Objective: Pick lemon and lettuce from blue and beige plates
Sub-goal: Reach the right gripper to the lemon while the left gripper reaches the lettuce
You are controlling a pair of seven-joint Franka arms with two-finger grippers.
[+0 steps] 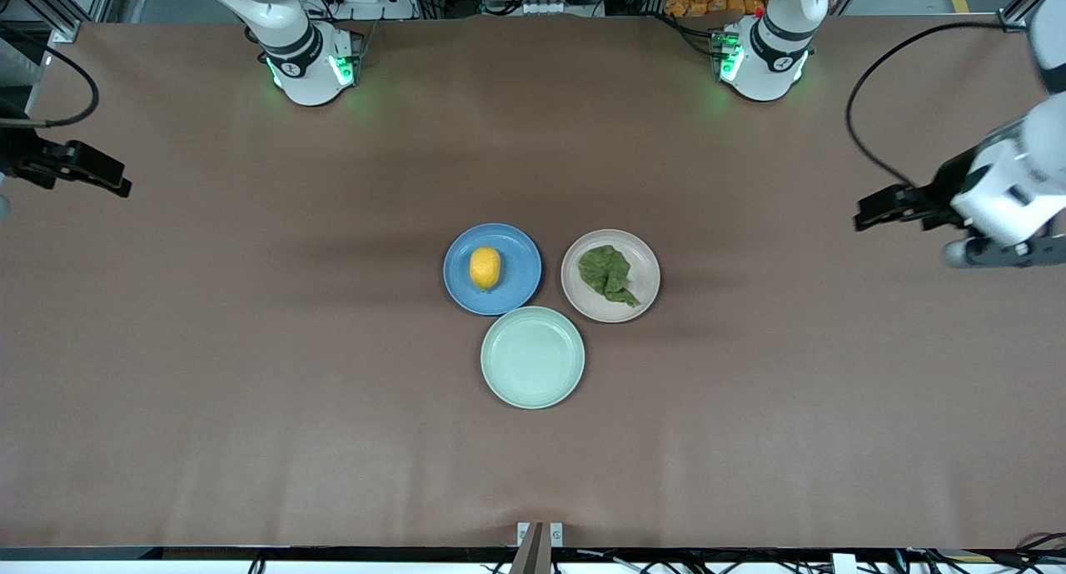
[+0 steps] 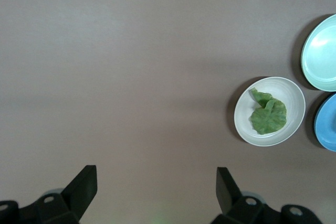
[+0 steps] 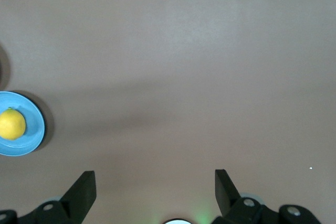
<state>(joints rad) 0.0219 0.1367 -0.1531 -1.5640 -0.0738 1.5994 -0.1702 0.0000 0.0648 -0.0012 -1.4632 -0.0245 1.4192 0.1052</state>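
The brown table (image 1: pixel 250 374) carries three plates clustered at its middle, and the mint-green plate (image 1: pixel 532 356), bare and no part of the task, serves here as the landmark. The blue plate (image 1: pixel 492 269) lies touching or just beside it, farther from the front camera and toward the right arm's end; the beige plate (image 1: pixel 610 275) lies just beside it, likewise farther from the camera and toward the left arm's end. The lemon (image 1: pixel 485 267) rests near the centre of the blue plate, long axis running roughly toward the robot bases. The lettuce (image 1: pixel 608 274) lies flat on the beige plate, its pointed tip toward the rim nearest the camera. Neither item has been lifted. The left claw (image 2: pixel 156 182) is over bare table well apart from the landmark, at the left arm's end, fingers spread wide and holding nothing; the right claw (image 3: pixel 155 182) is over bare table at the right arm's end, likewise spread wide and holding nothing. In my judgement the step in hand is the approach: each arm should centre over its own plate before descending, close across the lemon's short axis, and pinch the lettuce at a raised wrinkle rather than scrape the plate.
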